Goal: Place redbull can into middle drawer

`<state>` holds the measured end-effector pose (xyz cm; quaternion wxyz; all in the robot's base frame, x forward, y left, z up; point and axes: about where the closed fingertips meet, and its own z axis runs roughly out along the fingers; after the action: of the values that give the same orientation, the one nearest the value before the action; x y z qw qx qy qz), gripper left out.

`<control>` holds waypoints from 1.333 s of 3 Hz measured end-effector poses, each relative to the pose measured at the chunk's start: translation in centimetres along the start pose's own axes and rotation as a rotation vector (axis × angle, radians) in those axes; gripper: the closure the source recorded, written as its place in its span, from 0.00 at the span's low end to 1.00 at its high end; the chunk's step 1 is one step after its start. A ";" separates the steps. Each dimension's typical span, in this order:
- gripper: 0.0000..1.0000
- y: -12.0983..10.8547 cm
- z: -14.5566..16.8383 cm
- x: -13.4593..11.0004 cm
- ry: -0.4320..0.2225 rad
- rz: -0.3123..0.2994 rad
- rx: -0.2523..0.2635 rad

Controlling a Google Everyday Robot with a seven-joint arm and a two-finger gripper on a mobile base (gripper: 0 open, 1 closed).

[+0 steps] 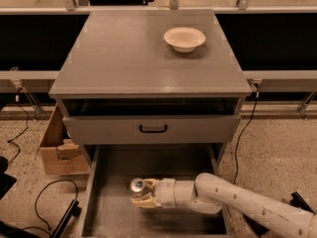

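The redbull can (137,186), slim and silvery with a shiny top, is held by my gripper (144,194) inside the open middle drawer (114,175), low over its bare grey floor at the left middle. The cream fingers (145,202) close around the can's body, so only its top end shows. My white arm (237,205) reaches in from the lower right. Whether the can touches the floor I cannot tell.
A white bowl (184,38) sits on the cabinet top at the back right. The grey drawer front with a black handle (153,129) is above the open drawer. A cardboard box (58,148) and cables (47,195) lie on the floor to the left.
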<state>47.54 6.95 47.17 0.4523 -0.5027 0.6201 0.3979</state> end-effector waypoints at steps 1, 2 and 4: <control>1.00 -0.1 1.9 3.3 -0.030 0.016 -0.012; 0.82 0.2 2.3 3.6 -0.037 0.026 -0.016; 0.36 0.4 2.6 3.5 -0.039 0.026 -0.022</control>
<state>47.27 8.53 43.09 0.4534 -0.4916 0.6132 0.4204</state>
